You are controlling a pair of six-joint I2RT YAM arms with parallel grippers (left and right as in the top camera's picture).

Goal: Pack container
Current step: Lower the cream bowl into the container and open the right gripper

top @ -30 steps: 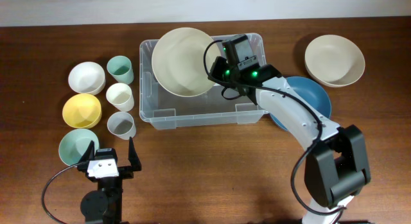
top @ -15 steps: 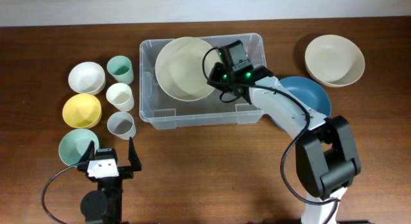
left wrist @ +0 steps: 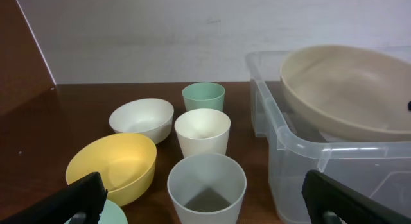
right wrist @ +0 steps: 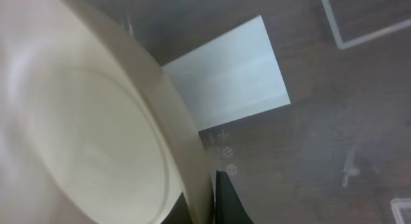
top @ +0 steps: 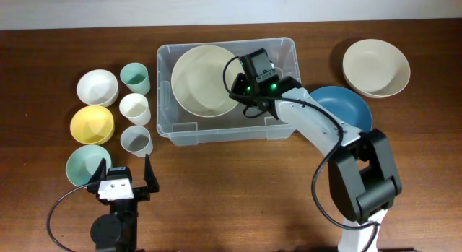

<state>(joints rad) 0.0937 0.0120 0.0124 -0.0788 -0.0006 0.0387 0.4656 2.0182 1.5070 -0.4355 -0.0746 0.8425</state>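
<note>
Looking overhead: container (top: 216, 129) sits far of mid-table, open top up, long axis left–right. Inside it the right gripper (top: 238, 84) pinches the rim of the beige bowl (top: 202, 82); the left gripper (top: 126, 163) is near the table's front edge, fingers spread. Left wrist: bowl tilted in container. Right wrist: bowl rim close, white label (right wrist: 225, 73) beyond.

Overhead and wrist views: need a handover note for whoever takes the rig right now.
Right gripper: shut on the rim of the large beige bowl, which is tilted inside the clear plastic rectangular container and not yet released.
Left gripper: open, empty, at the near edge of the table.
Done: nothing else visible in the container.
Left: release the bowl. Then likely pack the second beige bowl, blue bowl, white bowl, yellow bowl, pale green bowl, mint cup, cream cup and grey cup, all outside the container.
</note>
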